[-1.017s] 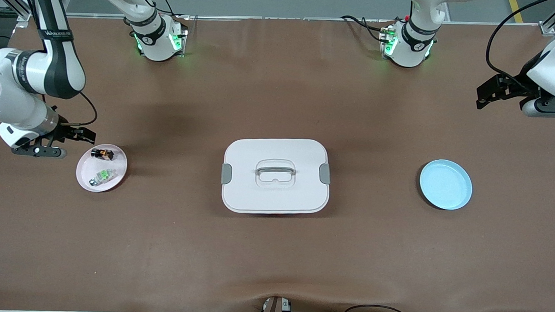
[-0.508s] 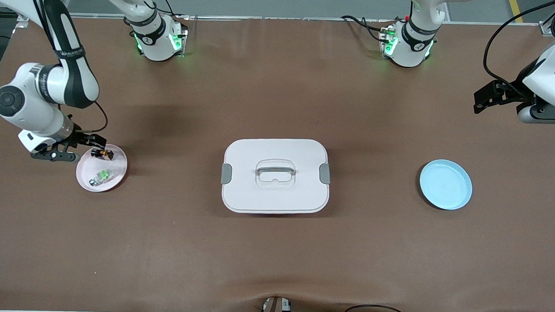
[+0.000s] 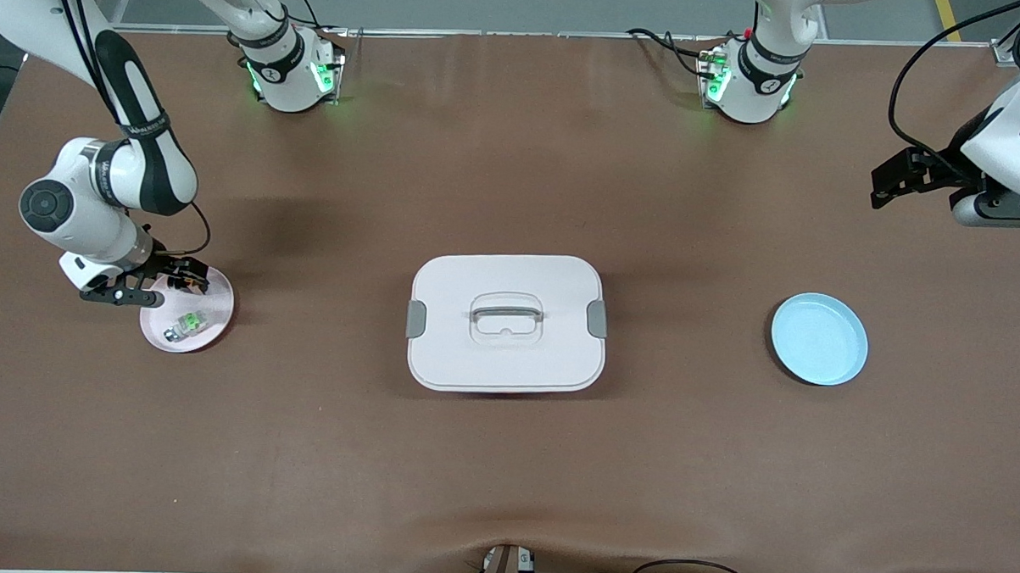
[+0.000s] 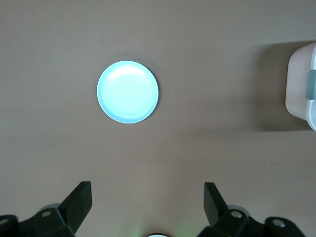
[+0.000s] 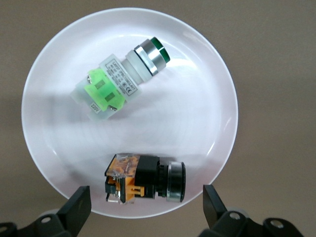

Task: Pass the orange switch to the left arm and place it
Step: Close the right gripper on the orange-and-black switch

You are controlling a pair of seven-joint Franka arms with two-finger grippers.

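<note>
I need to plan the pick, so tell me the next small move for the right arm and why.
Probably lower the right gripper straight down and close on the orange switch. Its open fingers already straddle the switch, which lies on the pink plate apart from the green switch. The left gripper waits open near the blue plate, with the box between the plates.

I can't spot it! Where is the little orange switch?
The orange switch lies on the pink plate beside the green switch, at the right arm's end, under the open right gripper.
</note>
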